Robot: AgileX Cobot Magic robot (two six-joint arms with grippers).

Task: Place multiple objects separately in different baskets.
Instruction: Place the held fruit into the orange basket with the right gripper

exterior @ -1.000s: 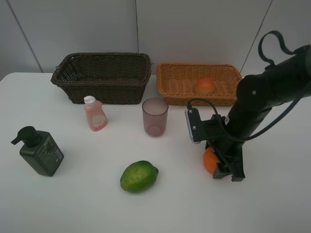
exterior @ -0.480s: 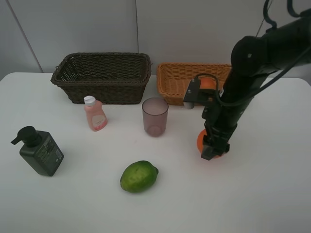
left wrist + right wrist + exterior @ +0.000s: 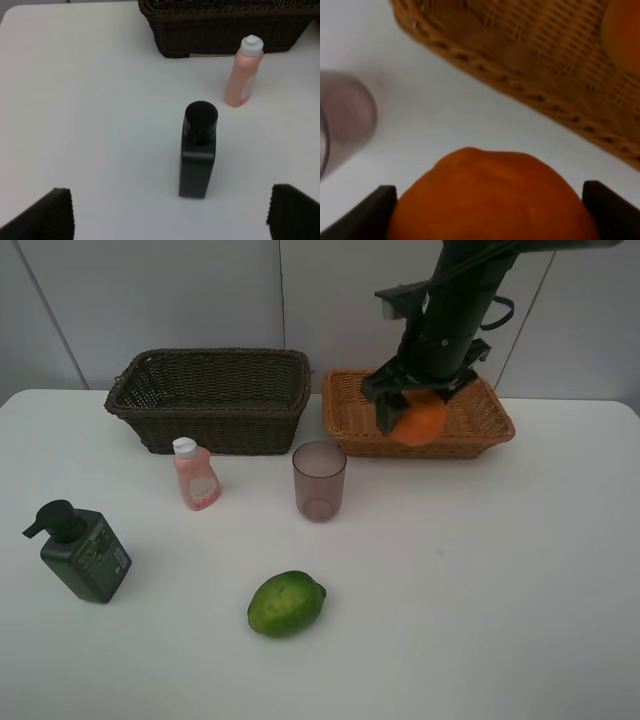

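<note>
Gripping the orange [image 3: 421, 424] between its two fingers, the right gripper [image 3: 418, 412] hangs in the air at the near edge of the light orange-tan basket [image 3: 480, 445], clear of the white table [image 3: 500, 590]. The right wrist view shows the basket's woven rim just beyond the held fruit, and a red-yellow peach-like fruit [image 3: 622, 30] lying inside the basket at the edge of the picture.

Just left of this basket, at the far side of the table, stands the dark brown basket [image 3: 215, 430]. Near it stand the small pink bottle [image 3: 196, 478] and, to its right, the purplish cup [image 3: 319, 482], both upright. The green fruit [image 3: 286, 603] lies well nearer, and the dark green pump bottle [image 3: 85, 552] stands at the near left.

The left gripper [image 3: 170, 215] is held back from that pump bottle, facing it, with its fingers spread wide and nothing between them.
</note>
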